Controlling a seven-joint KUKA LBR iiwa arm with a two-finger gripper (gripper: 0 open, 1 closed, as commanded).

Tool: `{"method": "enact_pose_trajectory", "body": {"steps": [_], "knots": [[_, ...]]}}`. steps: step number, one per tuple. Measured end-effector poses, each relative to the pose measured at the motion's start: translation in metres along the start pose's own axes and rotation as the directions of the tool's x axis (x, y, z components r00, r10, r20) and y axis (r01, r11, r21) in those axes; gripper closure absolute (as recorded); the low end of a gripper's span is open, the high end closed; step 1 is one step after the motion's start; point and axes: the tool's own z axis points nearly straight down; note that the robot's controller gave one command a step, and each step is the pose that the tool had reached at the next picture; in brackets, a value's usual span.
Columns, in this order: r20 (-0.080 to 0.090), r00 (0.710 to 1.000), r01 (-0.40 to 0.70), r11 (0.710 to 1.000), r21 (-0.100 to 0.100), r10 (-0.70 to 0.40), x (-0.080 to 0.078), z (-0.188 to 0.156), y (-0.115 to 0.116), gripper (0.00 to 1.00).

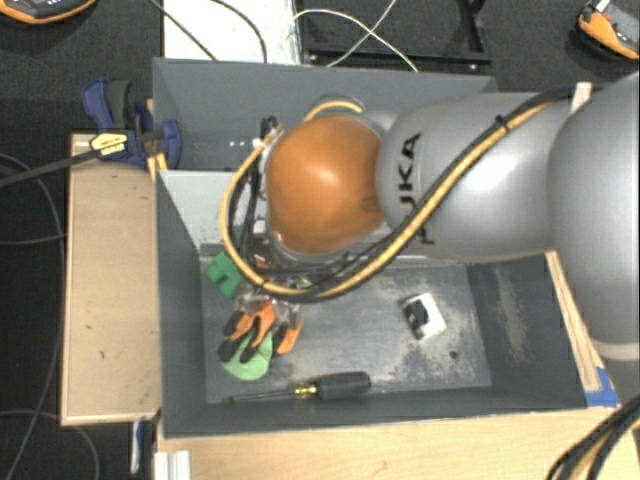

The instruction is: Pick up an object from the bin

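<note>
My gripper [270, 300] hangs low over the bin's left side, mostly hidden under the arm's wrist. Right below it lies an orange and black handled tool [256, 330], resting partly on a flat green piece [246, 364]. A second green piece [221, 272] lies just to the gripper's left, near the bin's left wall. Whether the gripper touches the orange tool I cannot make out.
A screwdriver [328, 386] with a black handle and yellow collar lies along the bin's front wall. A small black and white block [424, 315] sits to the right of the middle. The arm and its cables cover the bin's back half.
</note>
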Motion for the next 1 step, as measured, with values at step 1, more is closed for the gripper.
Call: {"method": "enact_pose_trajectory", "body": {"steps": [1], "knots": [[0.0,1.0,0.0,1.0,0.0,0.0,-0.0001,-0.0119,0.0001,1.0]]}}
